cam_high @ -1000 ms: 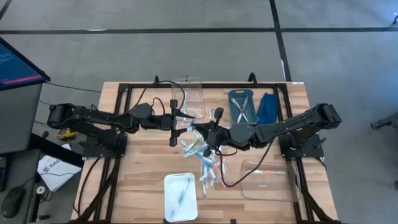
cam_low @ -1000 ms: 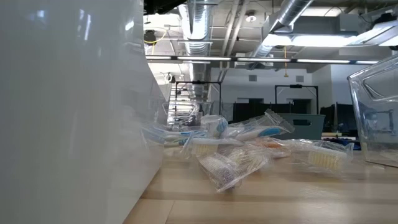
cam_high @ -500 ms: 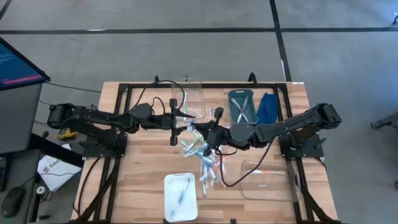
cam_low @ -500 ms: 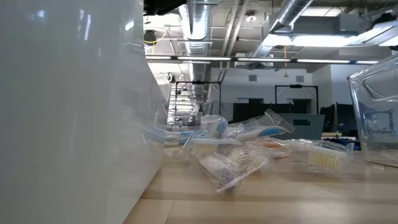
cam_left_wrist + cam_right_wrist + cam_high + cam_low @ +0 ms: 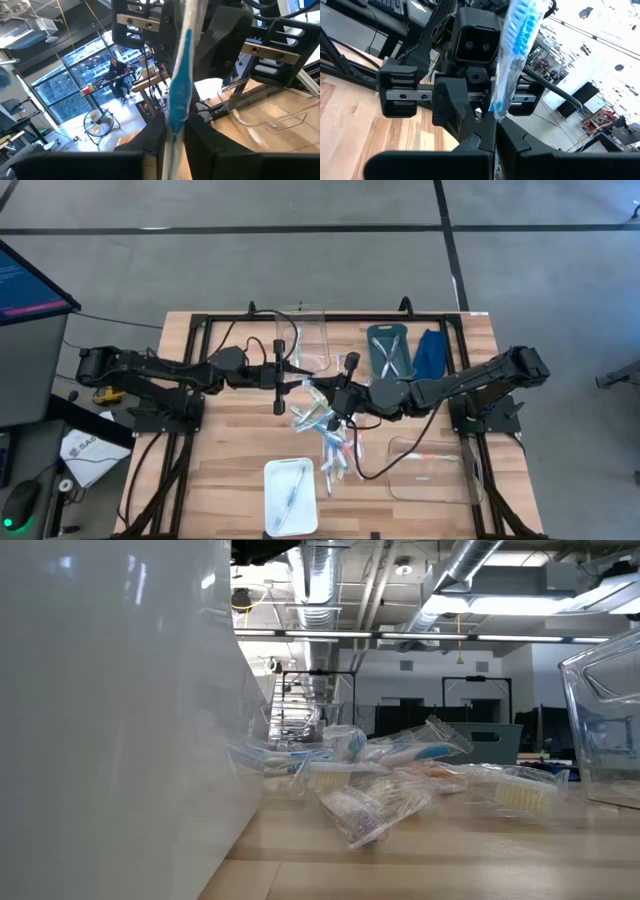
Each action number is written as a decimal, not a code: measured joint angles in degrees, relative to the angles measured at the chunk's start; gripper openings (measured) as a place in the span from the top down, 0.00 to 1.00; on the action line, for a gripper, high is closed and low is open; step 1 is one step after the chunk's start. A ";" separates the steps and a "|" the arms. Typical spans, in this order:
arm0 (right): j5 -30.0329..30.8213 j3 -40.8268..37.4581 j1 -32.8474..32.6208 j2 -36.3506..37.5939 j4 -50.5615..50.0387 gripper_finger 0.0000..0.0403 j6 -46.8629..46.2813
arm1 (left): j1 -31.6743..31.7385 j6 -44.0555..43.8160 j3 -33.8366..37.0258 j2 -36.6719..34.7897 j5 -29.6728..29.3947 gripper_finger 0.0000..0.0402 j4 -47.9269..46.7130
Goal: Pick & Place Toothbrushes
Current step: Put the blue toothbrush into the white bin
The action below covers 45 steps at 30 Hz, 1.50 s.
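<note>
A blue-and-white toothbrush (image 5: 179, 85) in a clear wrapper hangs in the air between my two grippers over the middle of the table. My left gripper (image 5: 300, 383) reaches in level from the left and is shut on it. My right gripper (image 5: 326, 392) reaches in level from the right and is shut on it too. The brush's blue bristle head (image 5: 522, 22) sticks out past the fingers. Below, a loose pile of wrapped toothbrushes (image 5: 326, 438) lies on the wooden table (image 5: 220, 470); the pile (image 5: 400, 775) also fills the low view. My left gripper pinches the toothbrush's blue handle (image 5: 175, 116) between its two fingers, coming level from the table's left. The fingers lie across the brush, which is lifted clear of the table. My right gripper pinches the wrapped toothbrush's handle (image 5: 495, 106) between its two fingers, coming level from the table's right, close to my left gripper's fingers. The bristle end stands free beyond the fingers, clear of the pile.
A white tray (image 5: 291, 496) with one toothbrush sits at the near edge. A clear container (image 5: 430, 470) stands near right, another (image 5: 306, 340) at the far middle. A teal tray (image 5: 390, 350) holding toothbrushes and a blue cloth (image 5: 431, 352) lie far right.
My left gripper's fingers have closed onto the toothbrush that my right gripper holds. Both arms have kept their places.
</note>
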State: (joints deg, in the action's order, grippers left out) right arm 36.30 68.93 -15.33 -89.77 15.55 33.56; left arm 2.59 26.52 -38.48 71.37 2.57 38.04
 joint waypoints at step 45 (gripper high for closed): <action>11.73 -0.02 -11.23 11.11 -15.98 0.45 -9.94 | -12.34 -2.40 -5.68 -8.91 -12.66 0.90 -24.38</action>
State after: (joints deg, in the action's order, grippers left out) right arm 48.04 68.90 -26.57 -78.66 -0.43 23.62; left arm -9.75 24.13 -44.16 62.47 -10.09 13.66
